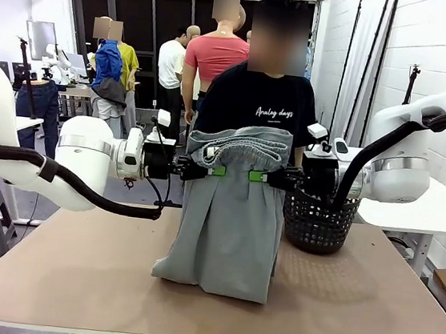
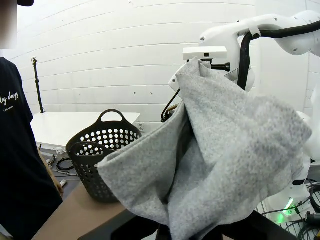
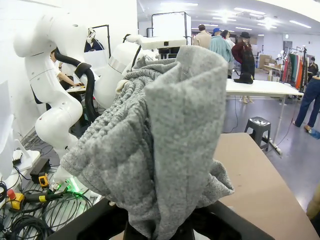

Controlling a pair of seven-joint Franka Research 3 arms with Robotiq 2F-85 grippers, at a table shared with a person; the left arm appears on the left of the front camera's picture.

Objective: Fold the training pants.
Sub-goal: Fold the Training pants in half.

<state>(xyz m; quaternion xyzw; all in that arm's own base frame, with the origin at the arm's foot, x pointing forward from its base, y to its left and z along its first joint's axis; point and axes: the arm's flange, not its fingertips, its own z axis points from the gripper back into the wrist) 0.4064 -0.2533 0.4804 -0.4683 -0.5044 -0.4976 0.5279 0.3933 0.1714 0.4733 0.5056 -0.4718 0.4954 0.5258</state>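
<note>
Grey jersey makes up the one pair of training pants (image 1: 229, 216), held up between two grippers over the middle of the table (image 1: 73, 279). Its lower end rests bunched on the tabletop, nearer the near edge than the far one, while the ribbed waistband folds over at the top.

Two grippers hold it. The left gripper (image 1: 210, 170) has its fingers closed tight on the cloth at the left side of the upper part; the right gripper (image 1: 264, 176) is likewise clamped on the right side. Both sit level with each other, just below the waistband. In each wrist view the grey fabric spills up over that gripper's own fingers and hides them.

One black mesh basket (image 1: 317, 222) stands near the far right corner. One person (image 1: 259, 98) in a black shirt stands at the far edge, behind the pants.
</note>
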